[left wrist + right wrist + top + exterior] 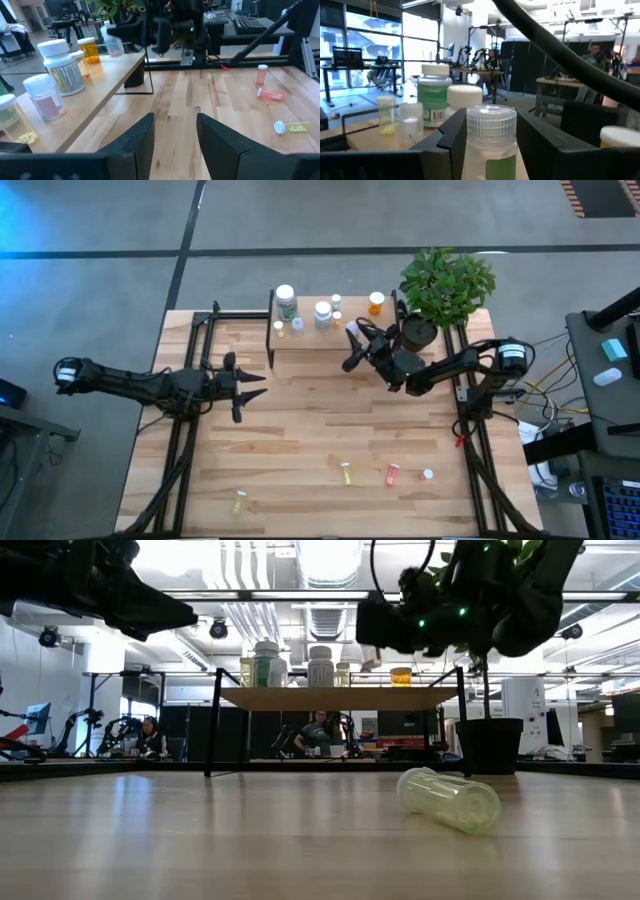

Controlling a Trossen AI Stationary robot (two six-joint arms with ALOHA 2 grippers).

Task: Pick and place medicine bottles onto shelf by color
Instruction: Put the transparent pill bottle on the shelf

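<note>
High view: the wooden table [300, 450] carries a low shelf [330, 340] at its far edge, with a potted plant [440, 290] just beside the shelf's right end. On the shelf stand a green-labelled bottle with a white cap [286, 301], a white-capped clear bottle [323, 313], several smaller vials and an orange bottle [376, 302]. The right hand [352, 340], reaching in from the right, is over the shelf's right half and is clamped on a clear bottle with a ribbed cap [491, 135]; in the right wrist view this bottle stands upright between the two dark fingers [450, 145], with the green-labelled bottle and small vials beyond it. The left hand [250, 387] waits above the table to the left of the shelf; the left wrist view shows its fingers [140, 140] apart with nothing between them.

Near the front edge of the table lie the remaining bottles: a yellow one [239, 502] at the left, a second yellow one [346, 473], an orange-red one [393, 474] and a small white-capped one [428, 474], all well apart from the shelf. In the low view a pale yellow-green bottle [450, 800] lies on its side in the foreground, the shelf standing behind it.
</note>
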